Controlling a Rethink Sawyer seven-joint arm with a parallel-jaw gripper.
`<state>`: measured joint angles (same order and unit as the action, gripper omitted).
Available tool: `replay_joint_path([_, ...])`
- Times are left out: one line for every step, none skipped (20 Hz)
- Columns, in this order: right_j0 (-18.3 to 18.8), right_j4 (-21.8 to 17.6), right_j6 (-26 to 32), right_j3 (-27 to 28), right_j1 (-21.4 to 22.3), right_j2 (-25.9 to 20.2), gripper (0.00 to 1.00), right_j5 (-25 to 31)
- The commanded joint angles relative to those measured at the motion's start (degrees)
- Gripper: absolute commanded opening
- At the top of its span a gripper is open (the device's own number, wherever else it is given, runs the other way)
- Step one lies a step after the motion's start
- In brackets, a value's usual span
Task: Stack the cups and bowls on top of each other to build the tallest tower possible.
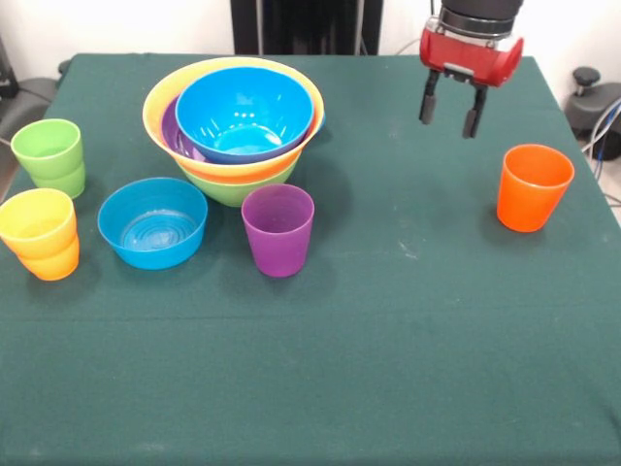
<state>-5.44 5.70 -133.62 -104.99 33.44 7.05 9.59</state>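
Observation:
The tower [233, 121] stands at the back left of the green table: a lime green bowl [238, 186] at the base, then an orange rim, a yellow bowl [160, 102], a purple bowl [173, 131] and a big blue bowl [245, 112] on top. A smaller blue bowl [152, 221] sits in front of it. A purple cup [277, 230] stands beside that bowl. A green cup [49, 157] and a yellow cup [39, 233] stand at the left edge. An orange cup [533, 187] stands at the right. My gripper [449, 115] hangs open and empty above the table, behind and left of the orange cup.
The table [388, 349] is covered with a dark green cloth. A black stand [291, 24] rises behind the table. Grey objects and cables [597, 107] lie beyond the right edge.

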Motion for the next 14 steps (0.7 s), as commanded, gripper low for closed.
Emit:
replay_joint_path([-2.25,-2.76,-2.86,0.72,-5.89,-0.21,1.00,4.56])
replay_joint_path([-2.53,-2.81,-3.00,0.52,-6.29,-0.01,1.00,3.72])
replay_joint_path([-2.81,-2.87,-3.14,0.32,-6.70,0.18,1.00,2.88])
replay_joint_path([-2.83,-3.03,-3.32,0.07,-6.97,0.04,1.00,1.08])
replay_joint_path([-2.01,-3.27,-3.65,-0.72,-7.02,-1.23,1.00,-2.24])
replay_joint_path([-0.97,-3.69,-3.88,-1.45,-6.98,-2.79,1.00,-4.82])
replay_joint_path([0.08,-4.11,-4.11,-2.17,-6.93,-4.34,1.00,-7.40])
replay_joint_path([0.36,-4.35,-4.27,-2.47,-6.91,-5.00,1.00,-8.34])
replay_joint_path([0.42,-4.35,-4.27,-2.61,-6.73,-5.36,1.00,-8.23])
replay_joint_path([0.29,-4.18,-4.38,-2.68,-6.56,-5.56,1.00,-7.83])
replay_joint_path([-0.07,-3.98,-4.50,-2.59,-6.58,-5.57,1.00,-7.55])
replay_joint_path([-0.60,-3.74,-4.82,-2.39,-6.75,-5.35,1.00,-7.72])
replay_joint_path([-0.75,-3.39,-5.10,-2.34,-6.88,-5.53,1.00,-7.79])
replay_joint_path([-0.79,-3.16,-5.18,-2.29,-6.83,-5.70,1.00,-7.86])
